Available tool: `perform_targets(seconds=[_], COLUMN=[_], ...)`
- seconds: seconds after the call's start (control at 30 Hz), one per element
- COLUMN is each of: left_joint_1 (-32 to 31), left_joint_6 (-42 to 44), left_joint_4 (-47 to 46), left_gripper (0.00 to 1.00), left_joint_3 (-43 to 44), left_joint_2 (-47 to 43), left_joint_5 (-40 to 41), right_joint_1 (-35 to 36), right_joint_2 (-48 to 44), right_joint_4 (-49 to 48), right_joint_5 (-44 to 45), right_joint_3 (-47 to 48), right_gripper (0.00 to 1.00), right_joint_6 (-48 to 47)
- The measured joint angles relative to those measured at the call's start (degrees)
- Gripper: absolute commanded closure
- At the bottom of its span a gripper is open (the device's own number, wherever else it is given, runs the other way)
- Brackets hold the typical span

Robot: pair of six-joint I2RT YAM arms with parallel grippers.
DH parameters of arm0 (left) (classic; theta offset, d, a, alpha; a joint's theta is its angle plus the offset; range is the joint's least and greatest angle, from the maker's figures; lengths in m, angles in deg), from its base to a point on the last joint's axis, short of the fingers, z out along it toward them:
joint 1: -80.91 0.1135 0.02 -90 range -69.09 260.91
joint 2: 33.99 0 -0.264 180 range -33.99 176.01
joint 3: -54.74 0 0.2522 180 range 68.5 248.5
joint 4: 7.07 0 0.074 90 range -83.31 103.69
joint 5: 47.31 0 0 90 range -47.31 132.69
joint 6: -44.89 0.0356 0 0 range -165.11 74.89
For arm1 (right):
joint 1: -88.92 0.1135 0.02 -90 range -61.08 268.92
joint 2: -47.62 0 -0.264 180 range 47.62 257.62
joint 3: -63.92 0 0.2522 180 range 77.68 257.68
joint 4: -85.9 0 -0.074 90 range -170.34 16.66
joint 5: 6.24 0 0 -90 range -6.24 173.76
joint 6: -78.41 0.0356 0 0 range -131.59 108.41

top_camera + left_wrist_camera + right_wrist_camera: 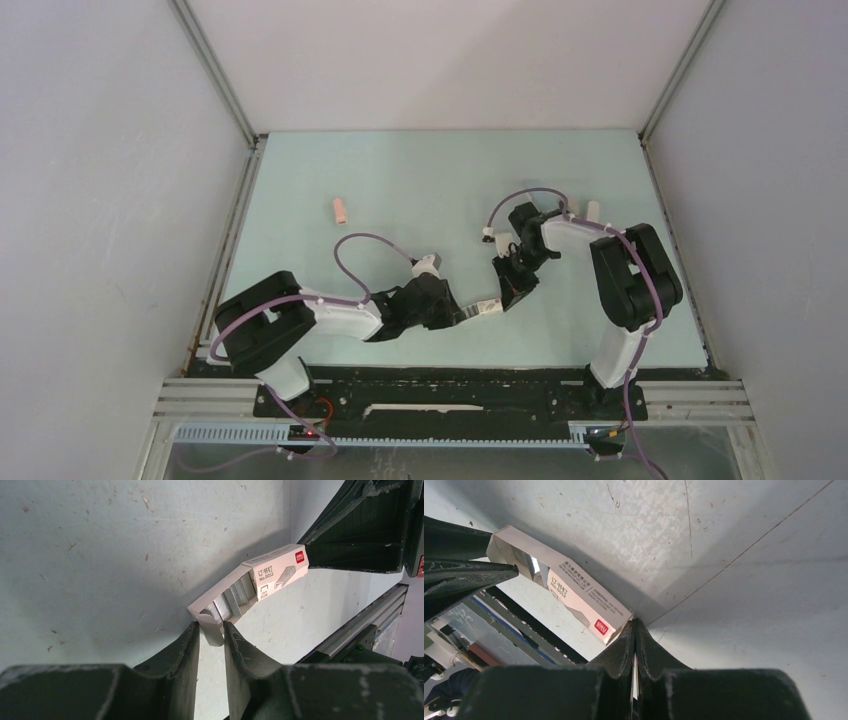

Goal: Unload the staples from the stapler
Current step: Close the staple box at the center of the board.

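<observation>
I see the two arms meeting over the pale green counter (420, 170), and between them they hold a small white cardboard box (272, 570) up off it. The left claw (210, 631) is nearly shut and pinches the curled flap at the open end of the box. The right claw (634, 629) is squeezed tight. Its tips sit right at the far end of the box, by the little red mark, and it looks like it is nipping the thin card there. The box is open near the left claw, and the short grey shiny metal staples (234, 599) lie side by side inside it. I can see none of them out on the counter. A small pink stapler (341, 210) lies well off to the left by itself. I think the step now is getting the staples out of their box. Next, I guess one claw must hold the box steady while the other tips it slowly, so the tiny strips slide out and do not scatter.
</observation>
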Motion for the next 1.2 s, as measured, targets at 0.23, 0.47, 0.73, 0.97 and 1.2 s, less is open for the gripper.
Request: perform_targets(seconds=[0.23, 0.47, 0.73, 0.97, 1.2], left_joint_1=[0.3, 0.8, 1.6, 2.4, 3.2], left_joint_6=[1.6, 3.8, 5.9, 7.0, 7.9], left_joint_4=[0.2, 1.6, 2.6, 3.6, 5.0], left_gripper=[0.71, 0.72, 0.72, 0.71, 0.71], left_joint_3=[0.9, 2.1, 3.7, 4.2, 5.5], left_joint_2=[0.6, 1.2, 2.1, 2.2, 2.8], left_joint_5=[-0.8, -2.3, -3.6, -4.6, -4.9], right_joint_1=[2.5, 5.6, 6.7, 8.5, 10.6], right_joint_2=[0.0, 0.1, 0.6, 1.5, 1.5], right_joint_4=[0.0, -0.1, -0.2, -0.3, -0.6], right_joint_5=[3.5, 8.9, 13.1, 15.1, 16.4], right_joint_3=[1.6, 3.4, 5.2, 6.9, 7.3], right_gripper=[0.92, 0.91, 0.89, 0.88, 0.87], right_joint_6=[0.3, -0.1, -3.0, -5.7, -7.9])
